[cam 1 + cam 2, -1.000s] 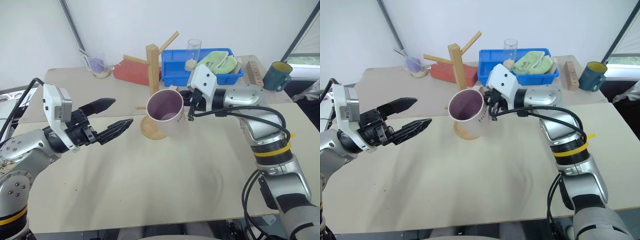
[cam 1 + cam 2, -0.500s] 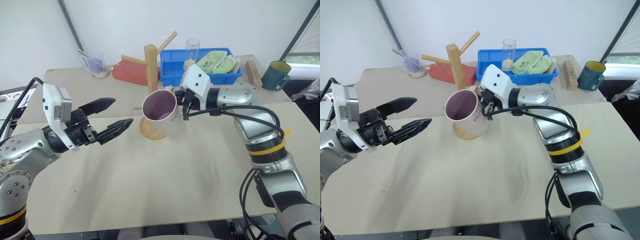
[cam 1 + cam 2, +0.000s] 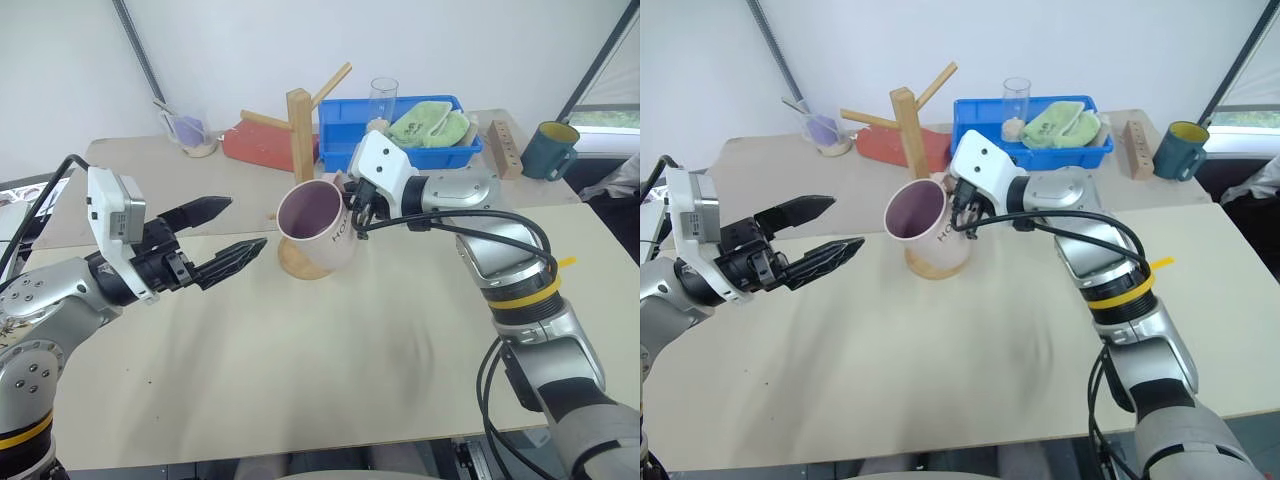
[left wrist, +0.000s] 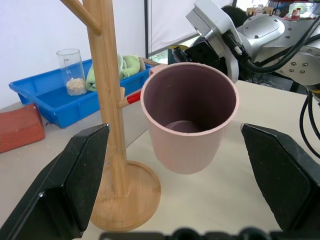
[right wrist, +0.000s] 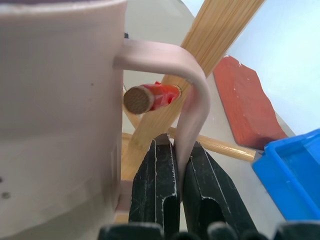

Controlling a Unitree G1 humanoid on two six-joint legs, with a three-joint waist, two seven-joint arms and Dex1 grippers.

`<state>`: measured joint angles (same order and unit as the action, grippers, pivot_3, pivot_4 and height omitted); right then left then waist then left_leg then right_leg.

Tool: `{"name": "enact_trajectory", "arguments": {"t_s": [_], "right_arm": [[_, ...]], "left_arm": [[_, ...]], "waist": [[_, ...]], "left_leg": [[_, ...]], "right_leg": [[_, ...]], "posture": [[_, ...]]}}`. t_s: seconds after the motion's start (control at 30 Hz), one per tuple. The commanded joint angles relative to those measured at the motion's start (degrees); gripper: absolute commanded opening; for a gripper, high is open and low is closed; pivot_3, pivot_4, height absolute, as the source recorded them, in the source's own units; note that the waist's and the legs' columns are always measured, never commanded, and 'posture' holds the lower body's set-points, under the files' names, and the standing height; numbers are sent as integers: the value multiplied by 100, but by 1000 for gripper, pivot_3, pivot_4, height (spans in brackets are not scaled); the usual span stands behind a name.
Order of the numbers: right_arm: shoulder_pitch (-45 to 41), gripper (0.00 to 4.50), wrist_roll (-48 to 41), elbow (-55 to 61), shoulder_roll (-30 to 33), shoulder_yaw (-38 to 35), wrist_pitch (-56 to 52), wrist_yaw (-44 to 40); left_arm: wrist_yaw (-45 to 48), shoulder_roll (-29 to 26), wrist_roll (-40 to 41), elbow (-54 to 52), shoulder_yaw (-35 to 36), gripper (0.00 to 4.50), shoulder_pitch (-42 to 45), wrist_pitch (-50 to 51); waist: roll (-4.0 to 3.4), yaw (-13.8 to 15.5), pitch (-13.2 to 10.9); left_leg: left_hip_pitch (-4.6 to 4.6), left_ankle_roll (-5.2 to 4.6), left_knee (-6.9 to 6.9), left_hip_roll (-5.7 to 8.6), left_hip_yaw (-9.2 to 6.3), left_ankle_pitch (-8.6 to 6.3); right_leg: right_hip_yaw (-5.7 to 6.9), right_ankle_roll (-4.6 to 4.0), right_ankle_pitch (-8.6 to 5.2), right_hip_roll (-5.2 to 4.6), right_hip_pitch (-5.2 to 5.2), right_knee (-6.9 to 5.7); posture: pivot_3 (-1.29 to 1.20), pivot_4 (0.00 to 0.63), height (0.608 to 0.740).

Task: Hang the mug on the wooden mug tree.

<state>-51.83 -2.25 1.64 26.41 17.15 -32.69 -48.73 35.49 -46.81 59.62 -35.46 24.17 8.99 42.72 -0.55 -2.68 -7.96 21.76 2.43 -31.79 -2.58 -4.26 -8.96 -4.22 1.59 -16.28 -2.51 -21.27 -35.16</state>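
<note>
A pale pink ceramic mug (image 3: 315,224) with a dark purple inside and "HOME" printed on its side hangs in the air just above the beige tabletop (image 3: 330,350), tipped so its mouth faces the robot's left arm. The right tool (image 5: 178,172) has its two black fingers pressed together on the mug's single handle, pinching the thin loop from both sides. Holding it by the lower part of the handle leaves the upper part of the loop open to receive a peg.

Just behind the mug stands the light wooden mug tree (image 3: 298,140), an upright square post on a round disc base with angled dowel pegs. In the right wrist view, the end of the short peg with a small red band (image 5: 150,97) is already through the opening of the handle. The mug looks poised to be let go on this peg.

The left tool (image 3: 222,232) hovers to the mug's side, well apart from it, fingers spread and holding nothing, seemingly waiting. A blue plastic tray (image 3: 345,130) sits farther back on the tabletop.
</note>
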Motion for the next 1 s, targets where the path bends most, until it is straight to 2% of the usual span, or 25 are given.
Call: {"name": "enact_trajectory", "arguments": {"t_s": [0.03, 0.2, 0.27, 0.63, 1.0], "right_arm": [[-171, 24, 52, 150, -81, -43, -58, 115], [-146, 24, 97, 154, -137, -11, -82, 135], [-149, 841, 118, 128, -145, -14, -62, 133], [-208, 4483, -41, 132, 17, -238, -89, 8], [-276, 4483, -925, 454, 664, -956, -825, -644]], "left_arm": [[-28, -56, 26, -109, 58, 4500, 48, -89], [-39, -45, 13, -117, 53, 4500, 28, -100], [-46, -38, 8, -115, 46, 4500, 29, -103], [-40, -34, -14, -91, 43, 4500, 18, -137], [-44, -107, -278, 109, 43, 4500, 11, -148]], "waist": [[0, 1, 0], [0, 1, 0], [0, 1, 0], [0, -1, 0], [3, 6, -2]], "left_leg": [[0, 0, 0, 0, 0, 0], [0, 1, 0, 0, 0, -1], [0, 2, 1, 0, 0, -1], [-2, 2, 2, 0, 0, -1], [3, 5, 1, 1, 1, -3]], "right_leg": [[0, 0, 0, 0, 1, 0], [0, 0, 0, 0, 0, 1], [0, 0, 0, 0, 0, 1], [0, 0, 0, 0, 0, 2], [0, -2, -1, -1, 0, 6]], "posture": [[0, 150, 740], [0, 150, 740], [0, 150, 740], [0, 150, 740], [0, 150, 740]]}}
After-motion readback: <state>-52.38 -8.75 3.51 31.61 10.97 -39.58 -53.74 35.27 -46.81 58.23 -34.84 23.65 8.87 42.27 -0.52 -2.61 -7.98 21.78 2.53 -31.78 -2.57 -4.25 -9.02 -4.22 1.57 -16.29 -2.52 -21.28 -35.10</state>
